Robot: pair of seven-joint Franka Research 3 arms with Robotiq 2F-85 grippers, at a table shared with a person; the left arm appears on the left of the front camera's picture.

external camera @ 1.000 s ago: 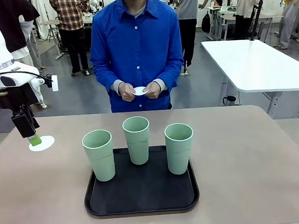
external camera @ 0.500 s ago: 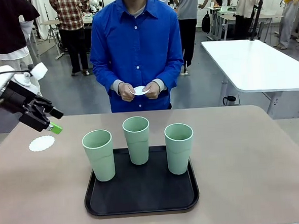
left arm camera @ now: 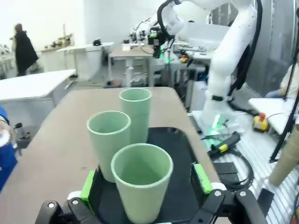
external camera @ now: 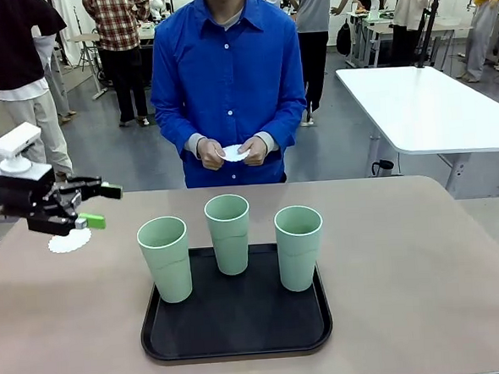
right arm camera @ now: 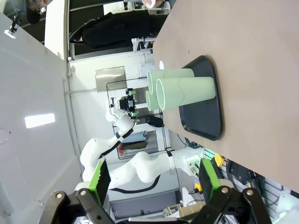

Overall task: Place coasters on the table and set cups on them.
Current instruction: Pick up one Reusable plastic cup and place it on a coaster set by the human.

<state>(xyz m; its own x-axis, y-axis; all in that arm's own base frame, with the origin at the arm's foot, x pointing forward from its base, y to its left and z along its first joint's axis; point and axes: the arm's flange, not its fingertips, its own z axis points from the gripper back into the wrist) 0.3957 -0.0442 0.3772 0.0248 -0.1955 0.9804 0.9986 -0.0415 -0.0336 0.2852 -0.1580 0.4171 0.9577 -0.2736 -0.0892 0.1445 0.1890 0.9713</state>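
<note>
At the beige-pink table's [external camera: 423,253] left edge, front view: holding the black, green-padded left gripper [external camera: 102,206] spread, empty, beside a round white lacy paper coaster [external camera: 69,242], with three tall mint-green plastic cups [external camera: 229,233] upright, mouths up, on a black rectangular tray [external camera: 237,328]. Left wrist: lining up on the nearest cup [left arm camera: 141,179], long axis vertical; could topple it into its neighbours if struck near the rim. Right wrist: showing the right gripper [right arm camera: 153,177] apart, empty.

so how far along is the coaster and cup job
Done: one coaster lies on the table at the robot's left. In hand: the left gripper hangs open and empty over it, turned toward the cups; the person holds a second coaster. Left: all three cups stand on the black tray, none on a coaster.
</note>
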